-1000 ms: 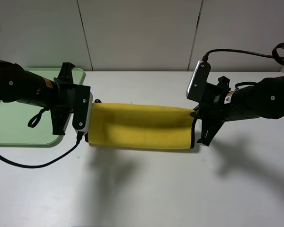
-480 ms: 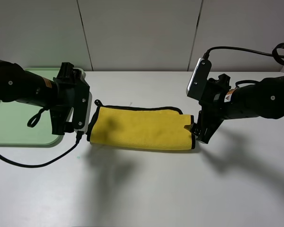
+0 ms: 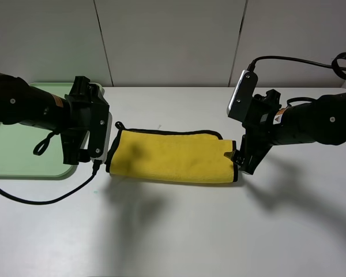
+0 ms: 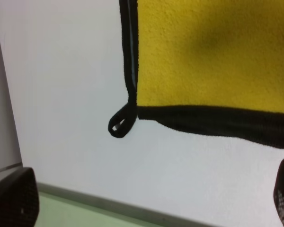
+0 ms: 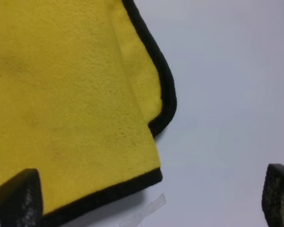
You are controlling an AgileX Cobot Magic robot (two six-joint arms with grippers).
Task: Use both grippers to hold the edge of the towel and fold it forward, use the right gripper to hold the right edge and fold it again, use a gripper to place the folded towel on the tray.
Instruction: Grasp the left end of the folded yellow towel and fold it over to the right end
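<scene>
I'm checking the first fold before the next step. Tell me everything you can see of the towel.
The towel is plush yellow cloth bound in black, with a small black loop at its far left corner. It lies folded over as a long flat band on the white table, its right-end layers slightly offset. The open left gripper and right gripper hover at its ends, holding nothing.

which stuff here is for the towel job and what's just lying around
For the job: plush yellow towel with black binding, pale green plastic tray, left pincer, right pincer.
Just there: white table, small pale strip.
</scene>
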